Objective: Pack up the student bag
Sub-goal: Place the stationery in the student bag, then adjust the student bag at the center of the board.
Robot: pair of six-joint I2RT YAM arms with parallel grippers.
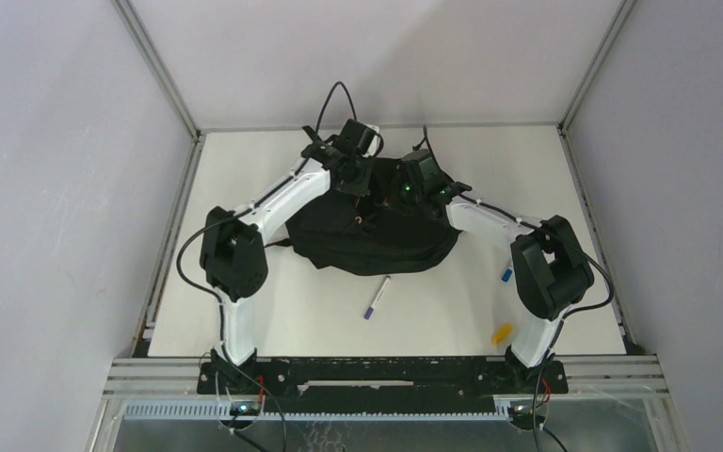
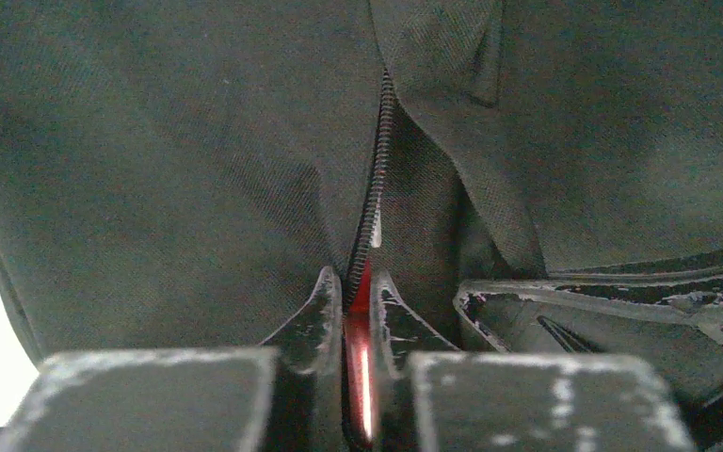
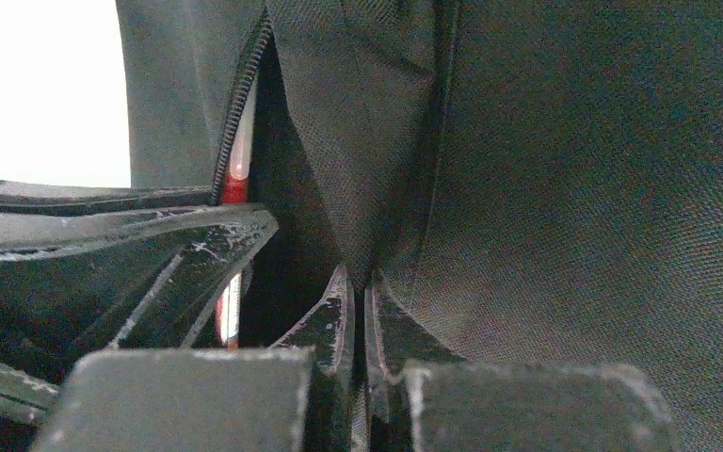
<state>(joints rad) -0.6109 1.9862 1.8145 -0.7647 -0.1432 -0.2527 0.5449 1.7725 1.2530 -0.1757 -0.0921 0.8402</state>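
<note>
The left hand (image 2: 358,279) was closed on a slim red object (image 2: 361,318), pinched between its tips at the lower end of a line of black zip teeth (image 2: 377,160) in the middle of the left wrist frame. Whether that red piece was a pen or a zip pull could not be told.

In the overhead frame the soft black fabric student bag (image 1: 377,235) lay slumped at the centre of the white worktop (image 1: 273,311), with both hands down on its upper edge, close together.

To the right, the right hand (image 3: 358,275) was also closed. A fold of the bag's cloth ran down into its tips, so it appeared to be pinching the fabric beside the zip.

Below the bag a white pen with a purple cap (image 1: 377,298) lay loose. At lower right a small blue piece (image 1: 506,274) and a small yellow piece (image 1: 502,331) sat near the right arm.

The step in hand looked like working the red object along or through the zip opening. To do it well, the right hand should hold the cloth taut so the teeth lie straight. The left should travel along the zip line, not across it, and slowly, since slack fabric could bunch or snag.
</note>
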